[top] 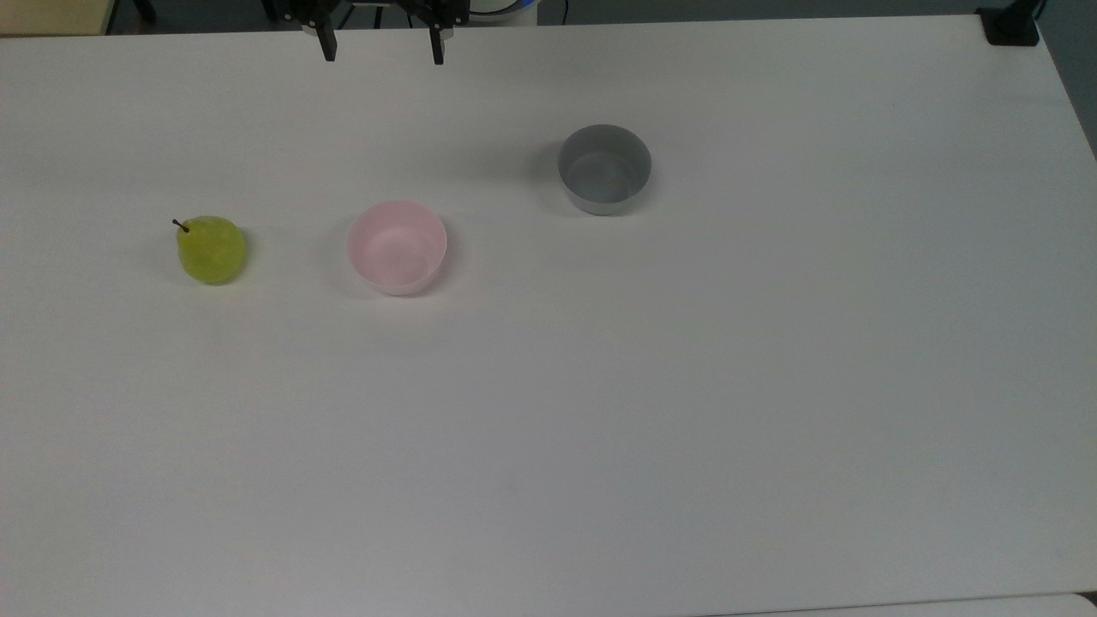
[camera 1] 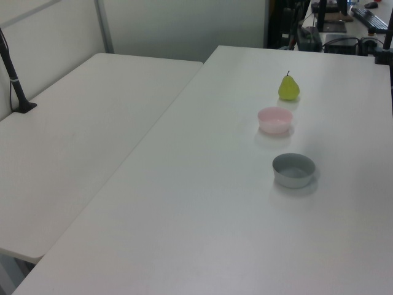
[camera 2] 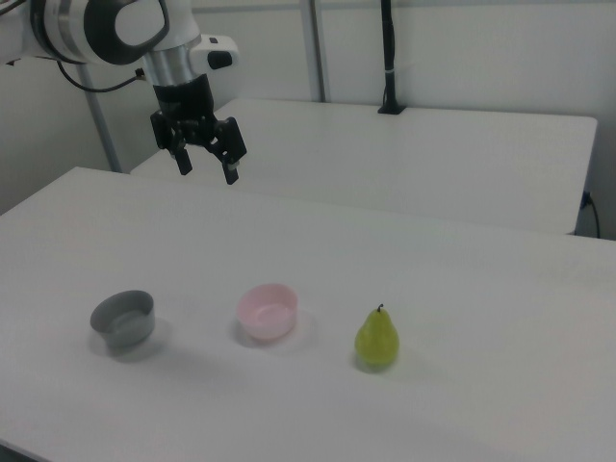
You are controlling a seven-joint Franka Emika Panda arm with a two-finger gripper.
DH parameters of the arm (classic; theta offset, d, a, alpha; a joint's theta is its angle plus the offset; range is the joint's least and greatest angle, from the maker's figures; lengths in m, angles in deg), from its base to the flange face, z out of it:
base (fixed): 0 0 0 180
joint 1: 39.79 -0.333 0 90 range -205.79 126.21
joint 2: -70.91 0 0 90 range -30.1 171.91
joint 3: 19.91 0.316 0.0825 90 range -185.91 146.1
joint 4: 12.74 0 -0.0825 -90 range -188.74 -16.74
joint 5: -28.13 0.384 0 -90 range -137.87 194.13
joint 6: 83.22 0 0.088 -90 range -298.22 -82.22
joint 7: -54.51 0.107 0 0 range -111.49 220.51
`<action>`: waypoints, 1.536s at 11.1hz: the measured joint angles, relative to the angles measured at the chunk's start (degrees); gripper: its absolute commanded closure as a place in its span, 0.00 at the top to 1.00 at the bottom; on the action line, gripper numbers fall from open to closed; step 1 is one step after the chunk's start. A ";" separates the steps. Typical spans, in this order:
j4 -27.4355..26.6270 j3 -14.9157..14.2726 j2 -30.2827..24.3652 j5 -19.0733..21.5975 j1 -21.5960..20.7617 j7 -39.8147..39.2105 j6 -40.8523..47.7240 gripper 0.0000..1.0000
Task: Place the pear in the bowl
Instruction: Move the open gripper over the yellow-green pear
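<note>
The yellow-green pear point(top: 211, 249) stands upright on the white table, at the top view's left, its dark stem up. The pale pink bowl point(top: 397, 247) sits just to the right of it in the top view, empty. In the right view the pear point(camera 2: 377, 339) is right of the pink bowl point(camera 2: 268, 311); in the left view the pear point(camera 1: 288, 87) is beyond the bowl point(camera 1: 274, 119). My gripper point(top: 381, 51) hangs open high above the table's far edge in the top view, well away from both; its black fingers spread wide in the right view point(camera 2: 207, 167), holding nothing.
A grey bowl point(top: 604, 169) of similar size stands empty to the right of the pink one in the top view. A second white table point(camera 1: 80, 129) adjoins this one. A black post clamp point(top: 1011, 26) sits at the far right corner.
</note>
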 measured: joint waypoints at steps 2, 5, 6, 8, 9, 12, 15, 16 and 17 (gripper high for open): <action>0.00 0.00 0.00 0.00 -0.02 0.00 0.00 1.00; 0.00 -0.03 0.00 0.00 -0.02 0.00 0.00 1.00; 0.01 -0.06 0.00 0.00 -0.02 0.00 0.00 1.00; 0.01 -0.08 0.00 0.00 -0.02 0.00 0.00 1.00; 0.02 -0.10 0.00 0.00 -0.02 0.00 0.00 1.00; 0.02 -0.11 0.00 0.00 -0.02 0.00 0.00 1.00; 0.02 -0.15 0.00 0.00 -0.01 0.00 0.00 1.00; 0.02 -0.18 0.00 0.00 0.00 -0.16 0.00 1.00; 0.02 -0.26 0.00 0.00 0.06 -1.29 0.01 1.00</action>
